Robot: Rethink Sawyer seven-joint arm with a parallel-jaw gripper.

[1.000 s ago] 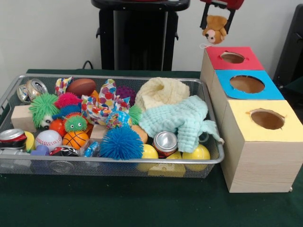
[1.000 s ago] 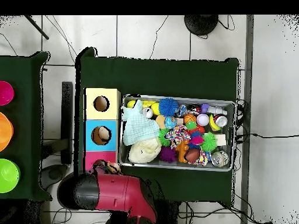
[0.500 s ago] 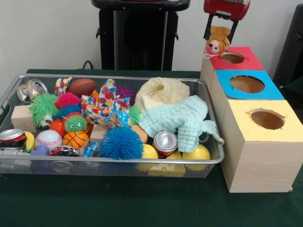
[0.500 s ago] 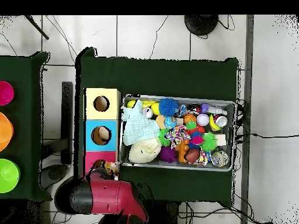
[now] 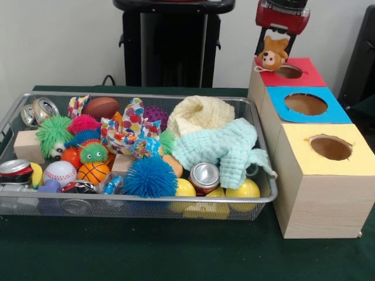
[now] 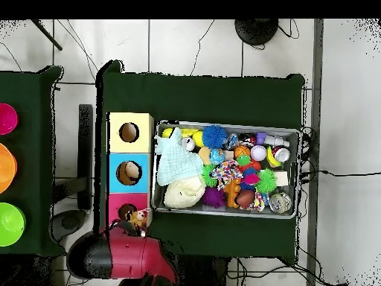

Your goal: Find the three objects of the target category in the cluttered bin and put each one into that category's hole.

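Gripper (image 5: 275, 42) hangs over the far end of the box row, fingers clamped on the bear (image 5: 272, 54), a small brown plush. Bear dangles head-down between the black fingers, long axis roughly vertical, slightly tilted. It sits at the near-left rim of the red hole (image 5: 287, 71), not yet centred over it; from the front view the hole lies just to the picture's right of the bear and a little below. Overhead view agrees: bear (image 6: 138, 218) is at the edge of the red box (image 6: 115, 205), just beside its hole (image 6: 127, 211), with the arm's red body below it.

Key relation: the hole is offset sideways from the held bear, so judged next move is a short shift toward the hole's centre, then a release. If released here, the bear might catch the rim or land on the box top.

Blue box (image 5: 307, 105) and yellow box (image 5: 328, 149) are next in the row, nearer the camera. Something pale shows inside the blue hole in the overhead view; cannot tell what.

Bin (image 5: 17, 114) remains full of clutter: balls, cans, cloths, spiky toys. No other plush animal is plainly visible in it, maybe buried. Task looks mid-way at most.
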